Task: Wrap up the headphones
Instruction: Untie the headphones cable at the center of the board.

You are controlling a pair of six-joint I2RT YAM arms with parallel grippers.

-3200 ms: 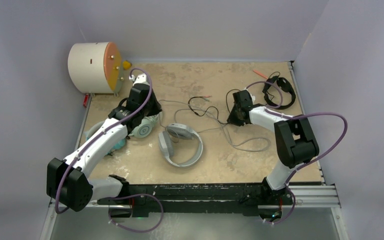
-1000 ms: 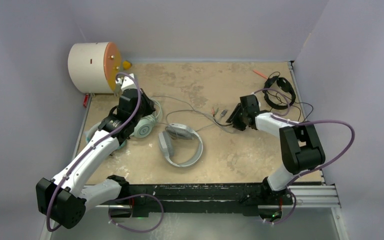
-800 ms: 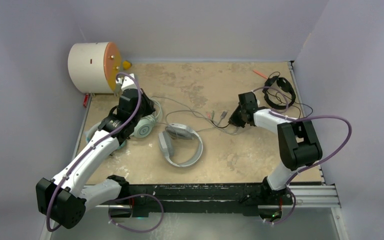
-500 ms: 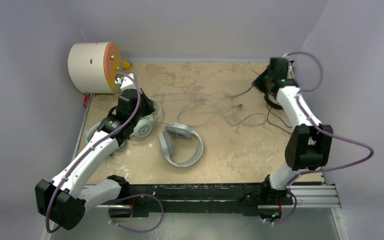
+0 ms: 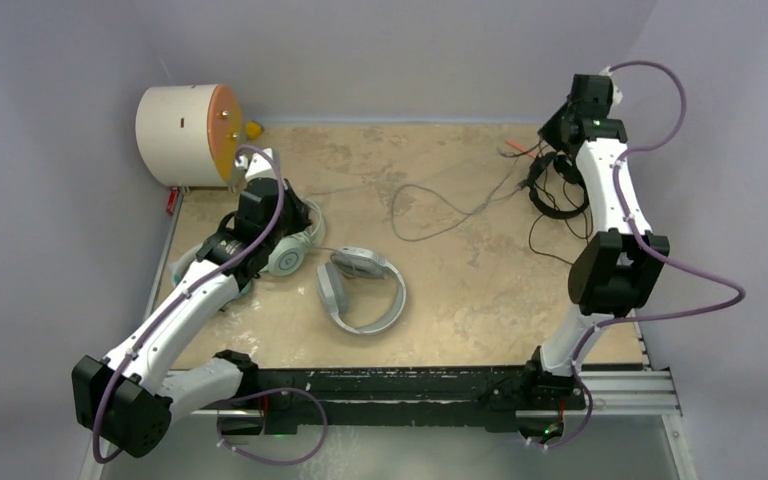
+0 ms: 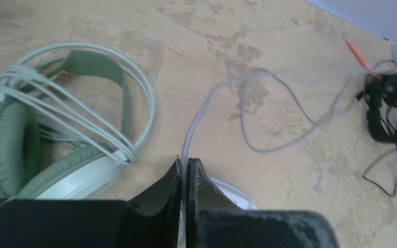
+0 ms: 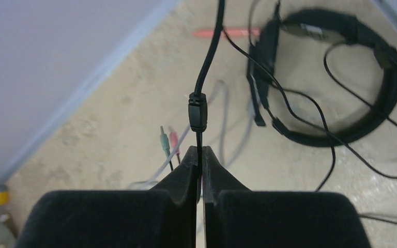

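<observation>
Fingers (two pairs) pinch grey cable, black cable.

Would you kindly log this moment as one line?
left gripper: shut on grey cable | right gripper: shut on black cable | black headphones: unwrapped

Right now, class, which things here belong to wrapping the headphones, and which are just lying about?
For the job: mint-green headphones, white-and-grey headphones, black headphones, teal headphones, grey cable, black cable.
Lying about: cream drum, orange stick.

Robot lab, partition walls, bolted arms
</observation>
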